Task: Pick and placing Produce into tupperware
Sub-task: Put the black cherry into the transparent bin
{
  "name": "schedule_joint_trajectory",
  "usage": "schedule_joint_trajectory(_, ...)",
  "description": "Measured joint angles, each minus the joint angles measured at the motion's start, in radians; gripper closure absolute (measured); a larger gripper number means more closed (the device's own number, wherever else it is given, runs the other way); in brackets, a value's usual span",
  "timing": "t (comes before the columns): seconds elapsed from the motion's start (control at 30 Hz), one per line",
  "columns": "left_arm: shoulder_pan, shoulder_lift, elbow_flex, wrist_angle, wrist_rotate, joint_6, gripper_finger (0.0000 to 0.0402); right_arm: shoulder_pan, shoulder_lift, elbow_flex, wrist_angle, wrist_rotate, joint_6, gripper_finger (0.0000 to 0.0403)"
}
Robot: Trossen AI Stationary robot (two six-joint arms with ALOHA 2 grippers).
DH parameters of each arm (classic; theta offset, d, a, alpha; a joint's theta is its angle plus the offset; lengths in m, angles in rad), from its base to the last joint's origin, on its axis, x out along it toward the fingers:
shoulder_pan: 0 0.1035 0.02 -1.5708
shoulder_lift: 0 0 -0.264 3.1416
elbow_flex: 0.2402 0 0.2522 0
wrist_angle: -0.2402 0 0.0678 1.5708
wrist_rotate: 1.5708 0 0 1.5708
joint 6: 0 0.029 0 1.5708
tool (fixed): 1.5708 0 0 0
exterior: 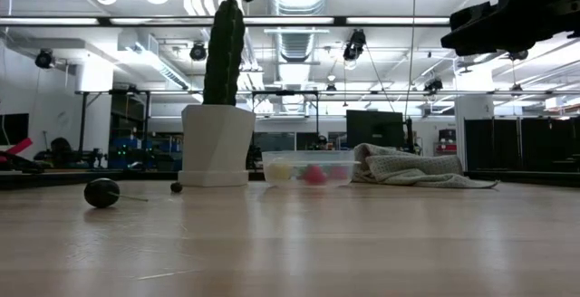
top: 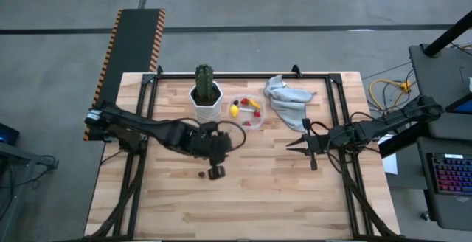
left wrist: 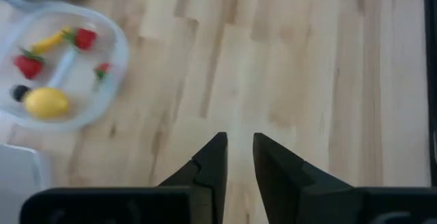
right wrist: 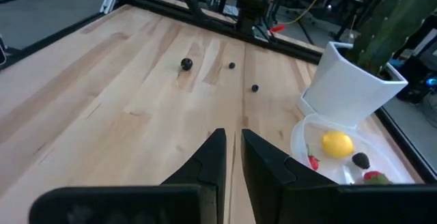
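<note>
Your left gripper (left wrist: 237, 157) hovers over bare wood, fingers slightly parted and empty; your right gripper (right wrist: 233, 152) hangs nearly closed, grasping nothing. The tupperware (top: 248, 112) beside the cactus pot (top: 206, 103) holds a lemon (left wrist: 45, 103) and red berries (left wrist: 29, 65). Three dark berries (right wrist: 186, 63) lie loose on the table (top: 280, 198).

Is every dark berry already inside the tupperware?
No: in the right wrist view, three dark berries lie loose on the bare table, well apart from the tupperware, which holds the lemon.

High view: straight down over the whole worktop (top: 251, 190).
Low view: worktop height, level toward the room.
Wrist views: close, looking past each claw.
Shared: the container (top: 248, 112) shows in all four.
</note>
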Motion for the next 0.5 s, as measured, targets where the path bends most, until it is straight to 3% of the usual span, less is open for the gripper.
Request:
schedule_joint_trajectory(0.2,-0.002,0.013,-0.061,-0.022,0.146,0.081,0.0345,0.0,0.0,0.0,0.001,0.0,0.034,0.0364)
schedule_joint_trajectory(0.4,-0.001,0.035,-0.107,-0.117,0.162,0.088,0.0342,0.0,0.0,0.0,0.001,0.0,0.056,0.0364)
schedule_joint_trajectory(0.5,0.002,0.035,-0.138,-0.131,0.164,0.08,0.0319,0.0,0.0,0.0,0.002,0.0,0.083,0.0364)
